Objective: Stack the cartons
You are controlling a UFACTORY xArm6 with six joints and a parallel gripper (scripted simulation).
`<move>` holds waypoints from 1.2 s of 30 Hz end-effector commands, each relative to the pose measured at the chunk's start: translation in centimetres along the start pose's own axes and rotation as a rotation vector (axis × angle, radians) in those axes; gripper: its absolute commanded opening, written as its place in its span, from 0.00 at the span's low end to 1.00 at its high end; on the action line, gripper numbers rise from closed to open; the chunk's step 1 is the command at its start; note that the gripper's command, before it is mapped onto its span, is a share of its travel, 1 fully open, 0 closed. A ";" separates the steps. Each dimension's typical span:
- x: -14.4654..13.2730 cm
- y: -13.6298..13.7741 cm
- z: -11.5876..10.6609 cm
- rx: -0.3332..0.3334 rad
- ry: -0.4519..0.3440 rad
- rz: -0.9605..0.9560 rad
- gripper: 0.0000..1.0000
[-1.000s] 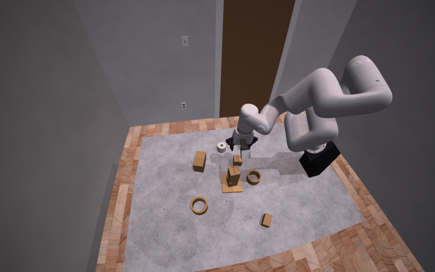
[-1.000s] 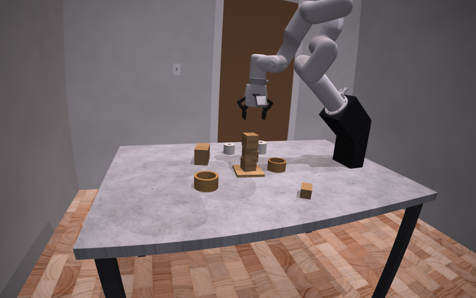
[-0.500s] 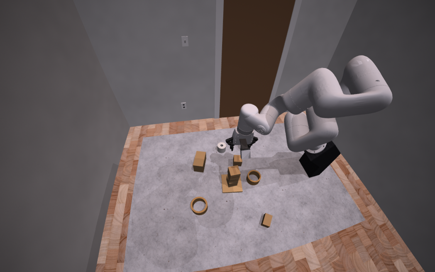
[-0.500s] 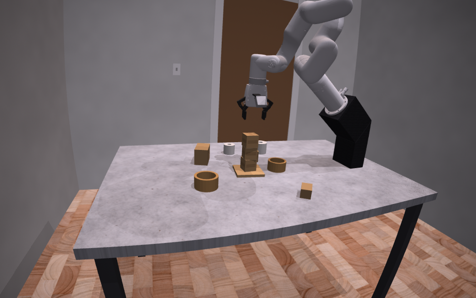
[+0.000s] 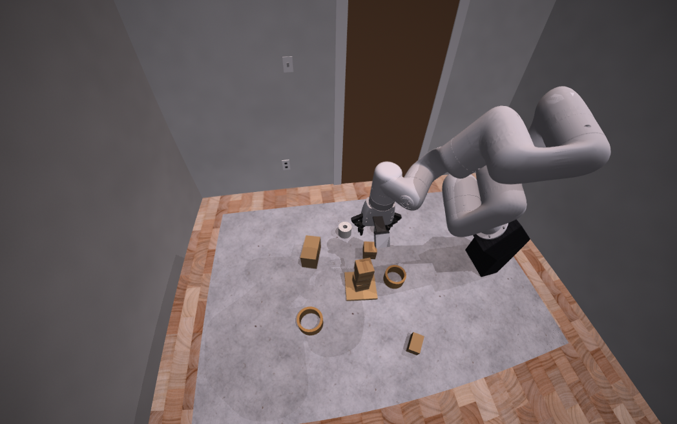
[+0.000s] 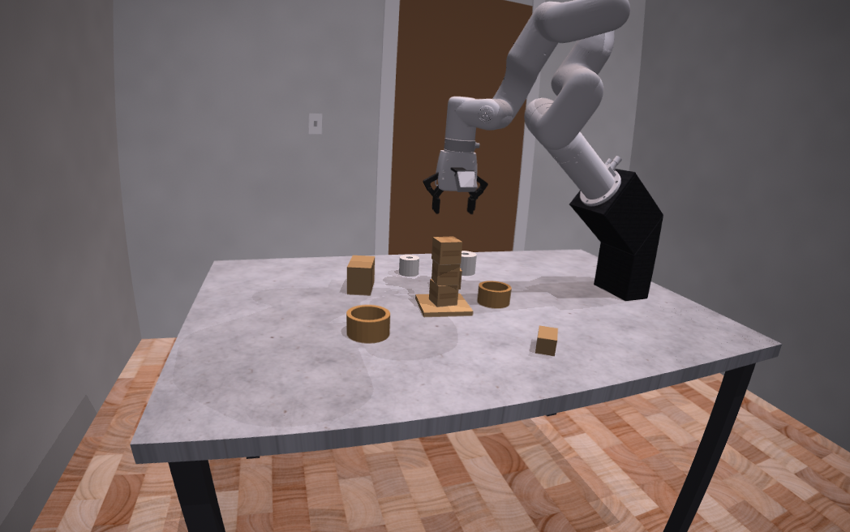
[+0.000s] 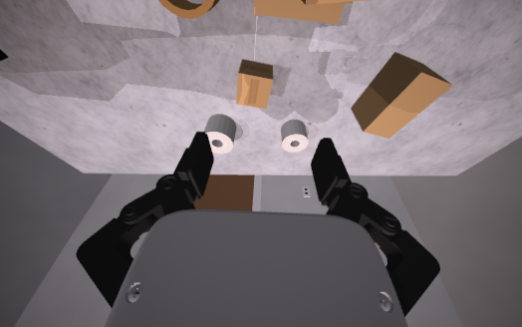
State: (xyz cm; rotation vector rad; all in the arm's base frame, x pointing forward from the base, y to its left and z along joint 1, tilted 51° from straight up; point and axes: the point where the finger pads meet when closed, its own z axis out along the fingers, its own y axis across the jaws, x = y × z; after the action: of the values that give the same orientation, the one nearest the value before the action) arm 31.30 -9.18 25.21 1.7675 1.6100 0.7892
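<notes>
This is a plain room, and I can't tell if it is in a home or a lab. It has bare gray walls, a brown door [image 5: 395, 90] [image 6: 457, 125] [image 7: 226, 191] and a floor [image 5: 499, 399] [image 6: 401, 482] made of little wood blocks. A light switch [image 5: 287, 64] [image 6: 315, 123] is on the wall, and a big robot arm [image 5: 504, 145] [image 6: 526, 56] stands at a gray table [image 5: 260, 370] [image 6: 282, 382] [image 7: 164, 120] with black legs, which looks a bit like a lab.
</notes>
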 end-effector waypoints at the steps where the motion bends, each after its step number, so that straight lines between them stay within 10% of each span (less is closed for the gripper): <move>1: -1.1 -0.6 6.7 0.004 0.088 0.140 1.00; 36: -0.8 -0.6 6.8 0.004 0.088 0.140 1.00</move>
State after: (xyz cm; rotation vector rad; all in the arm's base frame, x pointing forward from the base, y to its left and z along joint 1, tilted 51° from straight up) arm 31.30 -9.18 25.21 1.7675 1.6100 0.7892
